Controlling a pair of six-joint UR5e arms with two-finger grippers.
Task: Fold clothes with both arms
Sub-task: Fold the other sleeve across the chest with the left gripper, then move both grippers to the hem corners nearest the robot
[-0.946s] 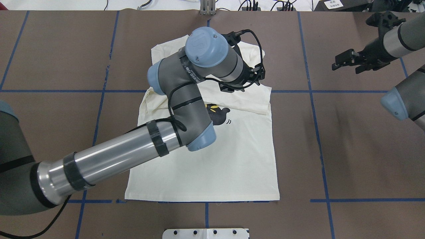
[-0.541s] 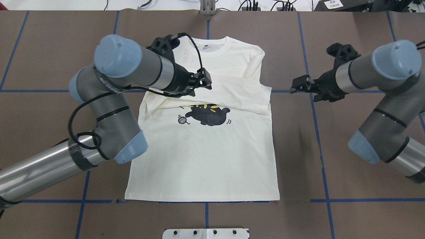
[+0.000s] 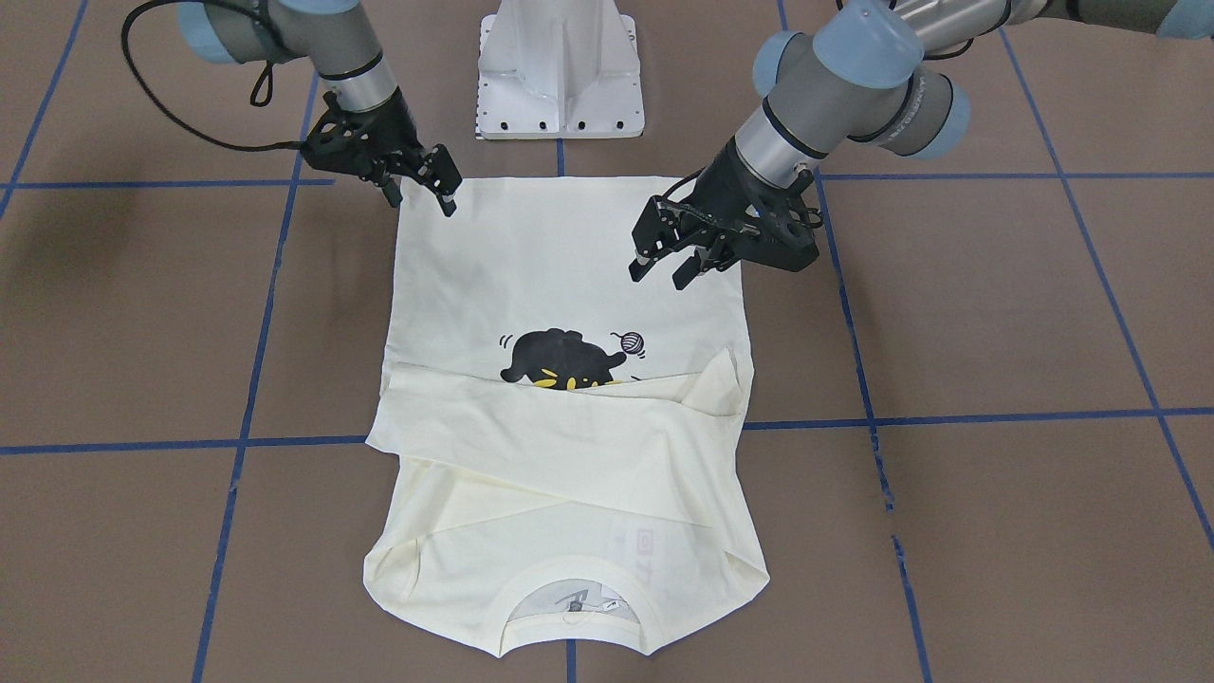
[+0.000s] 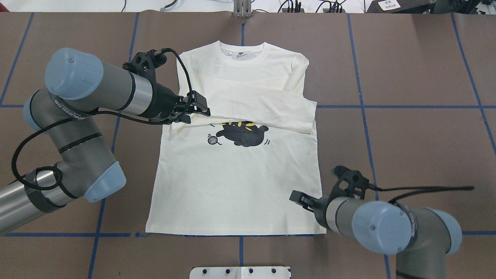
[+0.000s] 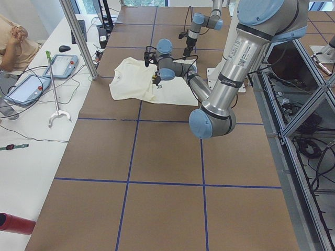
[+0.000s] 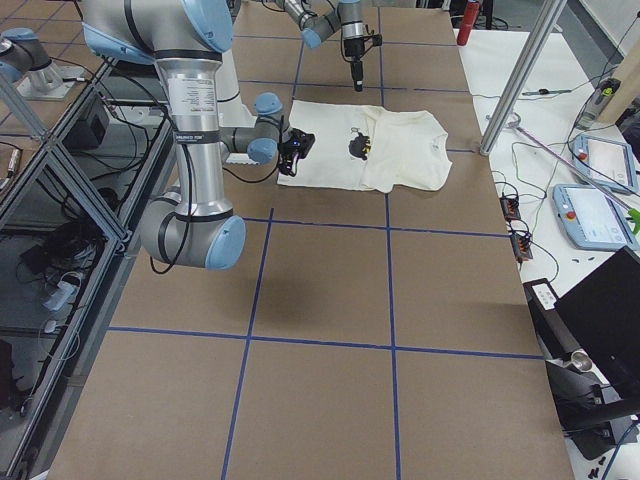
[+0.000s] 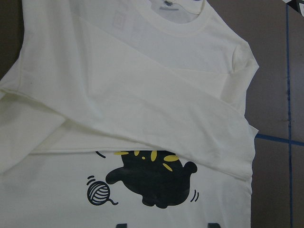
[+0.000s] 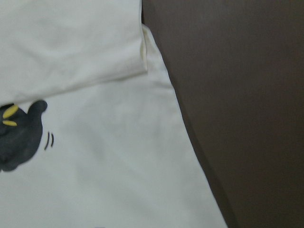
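The clothes are one cream long-sleeved shirt [image 4: 236, 182] lying flat and front up, collar away from the robot. Both sleeves [image 4: 263, 106] are folded across the chest, just above the black cat print [image 4: 242, 135]. My left gripper [image 4: 200, 107] hovers open and empty over the shirt's left edge by the folded sleeves; the front view shows its fingers apart [image 3: 661, 271]. My right gripper [image 4: 300, 199] is low at the shirt's near right hem corner, open and empty [image 3: 420, 199]. The left wrist view shows the collar, crossed sleeves and cat print [image 7: 152, 183].
The brown table is marked with a blue tape grid [image 4: 364, 106]. The robot's white base [image 3: 560, 66] stands at the near edge. A side bench with tablets [image 5: 31, 83], cables and a seated person [image 5: 13, 44] lies beyond the far edge.
The left gripper has drawn back from the shirt's middle to its left edge. The right arm has swung from the far right down to the near right hem corner.
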